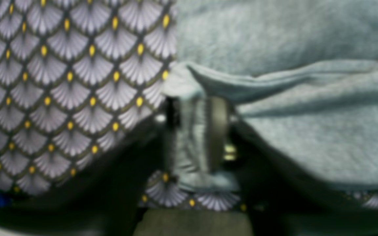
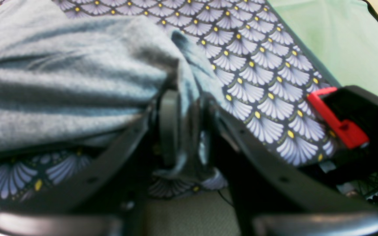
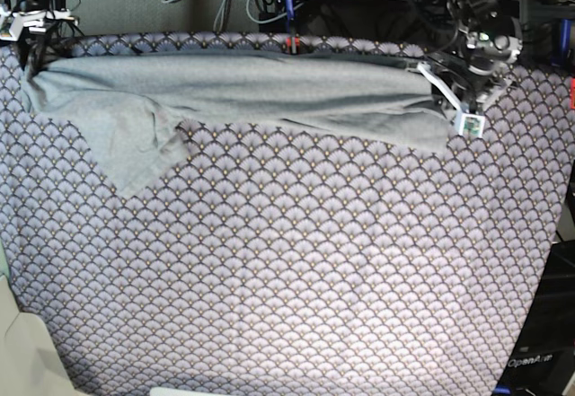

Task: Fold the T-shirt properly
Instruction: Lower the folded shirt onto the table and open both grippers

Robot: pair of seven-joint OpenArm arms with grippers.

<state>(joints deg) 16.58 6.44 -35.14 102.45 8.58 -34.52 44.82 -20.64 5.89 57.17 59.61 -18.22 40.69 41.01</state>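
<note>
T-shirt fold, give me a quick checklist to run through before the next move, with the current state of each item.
1. Left end effector has T-shirt fabric between its fingers: ok.
2. Right end effector has shirt fabric between its fingers: ok.
3. Both grips firmly closed: cannot tell.
4. Shirt stretched across the far edge between the two arms: ok.
5. Shirt flat and smooth: not ok, one sleeve droops forward and creases run along it.
6. Tablecloth flat in front of the shirt: ok.
</note>
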